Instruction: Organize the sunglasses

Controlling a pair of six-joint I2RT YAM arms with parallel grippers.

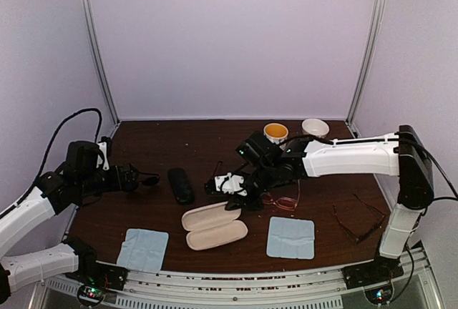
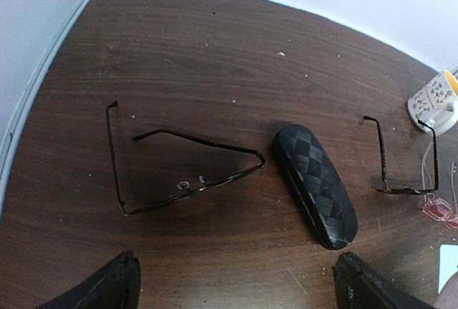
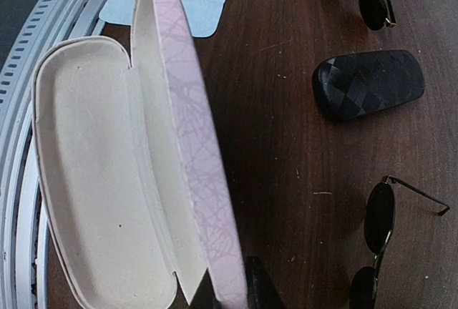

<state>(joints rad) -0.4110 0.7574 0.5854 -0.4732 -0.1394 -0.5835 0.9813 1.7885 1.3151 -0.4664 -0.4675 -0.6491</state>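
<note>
One thin black-framed pair of sunglasses (image 2: 179, 173) lies on the table just ahead of my left gripper (image 2: 236, 291), which is open and empty. In the top view that gripper (image 1: 147, 179) is left of the black case (image 1: 180, 185). My right gripper (image 3: 232, 296) is shut on the raised lid of the open pink case (image 3: 179, 130), at the case's right end (image 1: 215, 227). A pair with round dark lenses (image 3: 378, 241) lies right of it (image 1: 222, 182). A pink-red framed pair (image 1: 283, 202) lies under the right arm. Another thin dark pair (image 1: 358, 219) lies at the right.
Two light-blue cloths (image 1: 143, 248) (image 1: 291, 237) lie near the front edge. A yellow-lined cup (image 1: 275, 132) and a white bowl (image 1: 315, 126) stand at the back. The black case (image 2: 315, 184) lies between the two thin pairs in the left wrist view.
</note>
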